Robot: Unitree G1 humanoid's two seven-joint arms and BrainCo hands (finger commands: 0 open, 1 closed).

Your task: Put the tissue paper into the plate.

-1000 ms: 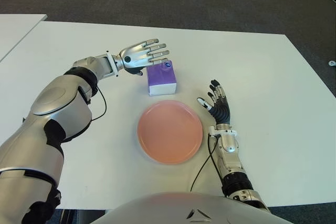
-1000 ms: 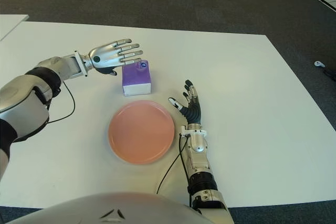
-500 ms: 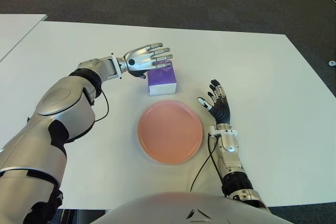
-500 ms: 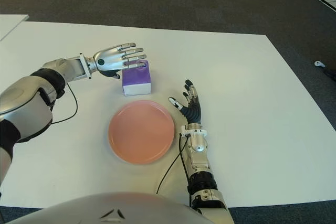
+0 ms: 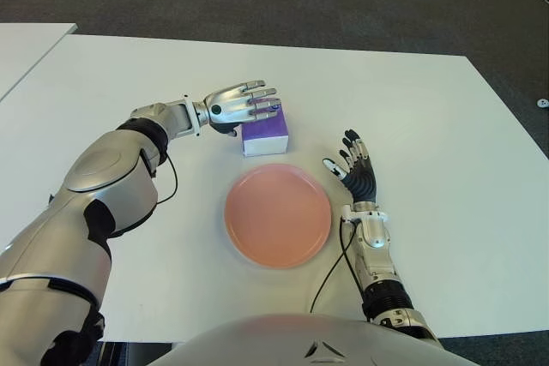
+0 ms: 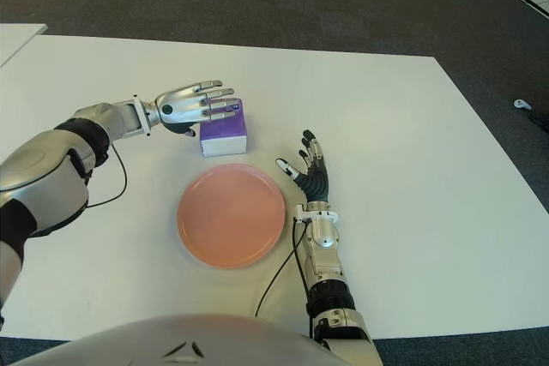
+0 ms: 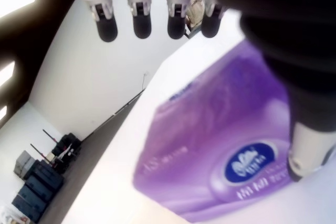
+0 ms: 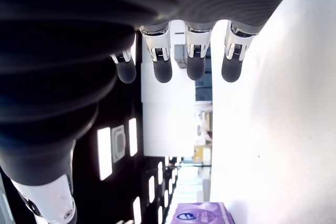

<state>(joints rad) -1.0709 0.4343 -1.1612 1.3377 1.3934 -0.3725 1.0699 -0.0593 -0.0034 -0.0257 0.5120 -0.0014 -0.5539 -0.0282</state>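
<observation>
Nearest me, the empty pink plate [image 5: 277,214] sits on the white counter [image 5: 446,126], my right hand [image 5: 357,173] beside it, fingers spread, holding nothing. Just beyond, the purple tissue pack [image 5: 264,135] sits boxy and upright; my left hand [image 5: 242,105] hovers over it, fingers [image 7: 142,22] extended, ungripped.

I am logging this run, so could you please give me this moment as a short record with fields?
tissue pack: purple tissue pack on the white table, just beyond the plate, not in it
plate: pink plate, nothing on it
left hand: left hand over the pack's top, fingers spread, not yet closed on it
right hand: right hand to the right of the plate, fingers open
task state: pack not yet grasped
</observation>
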